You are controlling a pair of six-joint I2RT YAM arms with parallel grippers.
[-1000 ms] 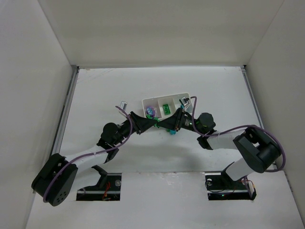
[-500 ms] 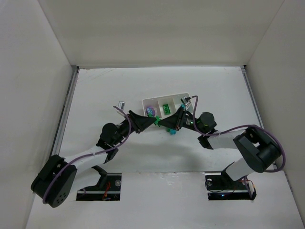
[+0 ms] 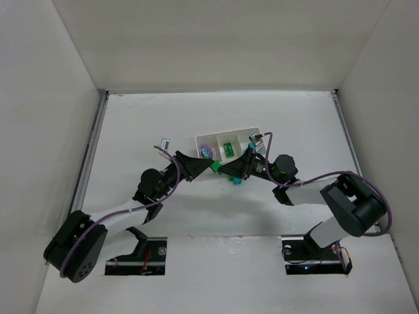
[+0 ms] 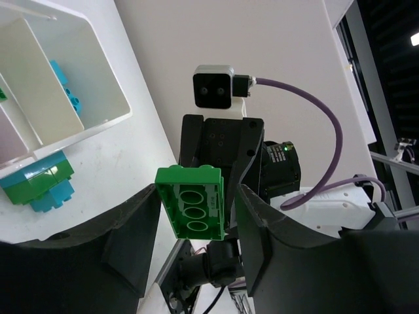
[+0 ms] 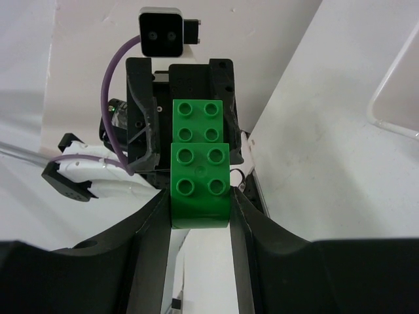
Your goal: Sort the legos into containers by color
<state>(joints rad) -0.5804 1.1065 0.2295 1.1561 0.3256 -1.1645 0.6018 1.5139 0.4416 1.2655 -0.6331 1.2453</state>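
Lego: 1 green brick [image 5: 200, 173] in right gripper [image 5: 200, 204]; 1 tray [image 3: 226, 133] w/ 3 compts [image 4: 91, 75].

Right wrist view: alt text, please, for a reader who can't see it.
A green studded plastic brick is clamped between the right gripper's two black fingers, studs facing the camera. Behind it the left arm's black wrist and grey camera face this way; a rim of the white plastic tray shows at right.

White tray [image 3: 222, 135]: purple legos [image 3: 207, 151] in 9 o'clock compartment, green lego [image 3: 229, 149] middle, teal lego [image 4: 65, 91] 3 o'clock. Aloft at tray's 7 o'clock: green eight-stud lego [image 5: 200, 173]; teal-green stack [image 4: 39, 180] on desk [image 3: 131, 118] at 6.
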